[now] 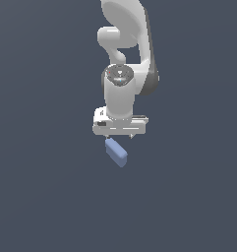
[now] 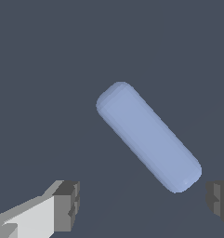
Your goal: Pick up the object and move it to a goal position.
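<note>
Against a plain dark grey-blue surface [image 1: 41, 197], the object [image 2: 148, 137] was seen lying diagonally just below the gripper [image 1: 119, 135], whose jaws were spread wide apart and empty, apparently so that the block's narrow width could be straddled before closing.

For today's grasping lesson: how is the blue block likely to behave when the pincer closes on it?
The blue block looks solid, so it should stay stiff. Its rounded edges and smooth faces may let it slip. It lies diagonal to the open pincer, so squeezing now would probably twist it rather than hold it squarely.
</note>
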You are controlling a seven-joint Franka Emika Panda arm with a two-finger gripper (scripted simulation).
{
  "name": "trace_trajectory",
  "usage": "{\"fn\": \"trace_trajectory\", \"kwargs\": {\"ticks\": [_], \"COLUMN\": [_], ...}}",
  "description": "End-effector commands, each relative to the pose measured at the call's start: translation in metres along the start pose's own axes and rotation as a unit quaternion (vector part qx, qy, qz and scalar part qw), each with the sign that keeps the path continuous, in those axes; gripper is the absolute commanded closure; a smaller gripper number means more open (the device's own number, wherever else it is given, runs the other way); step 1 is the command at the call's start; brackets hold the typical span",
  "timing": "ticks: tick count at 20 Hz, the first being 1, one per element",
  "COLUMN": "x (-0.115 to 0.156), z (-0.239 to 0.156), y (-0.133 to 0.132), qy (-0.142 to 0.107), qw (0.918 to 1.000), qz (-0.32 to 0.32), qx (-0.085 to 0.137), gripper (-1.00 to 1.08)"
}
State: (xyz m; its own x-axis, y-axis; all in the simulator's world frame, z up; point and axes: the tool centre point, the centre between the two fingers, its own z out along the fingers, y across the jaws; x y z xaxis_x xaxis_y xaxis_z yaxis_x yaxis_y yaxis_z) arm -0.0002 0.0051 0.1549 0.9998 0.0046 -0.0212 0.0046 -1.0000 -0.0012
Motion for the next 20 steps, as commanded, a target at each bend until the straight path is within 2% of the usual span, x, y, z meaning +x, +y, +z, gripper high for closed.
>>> {"fn": "trace_trajectory", "kwargs": {"ticks": [1, 20], "x": [0.0, 0.008], "z": [0.0, -0.012], "y": [0.0, -0.003], "qy": [0.0, 0.007], "qw": [1.0, 0.9995], "qz": [0.0, -0.032], "qx": [0.0, -0.005], "gripper": [-0.92, -0.92]}}
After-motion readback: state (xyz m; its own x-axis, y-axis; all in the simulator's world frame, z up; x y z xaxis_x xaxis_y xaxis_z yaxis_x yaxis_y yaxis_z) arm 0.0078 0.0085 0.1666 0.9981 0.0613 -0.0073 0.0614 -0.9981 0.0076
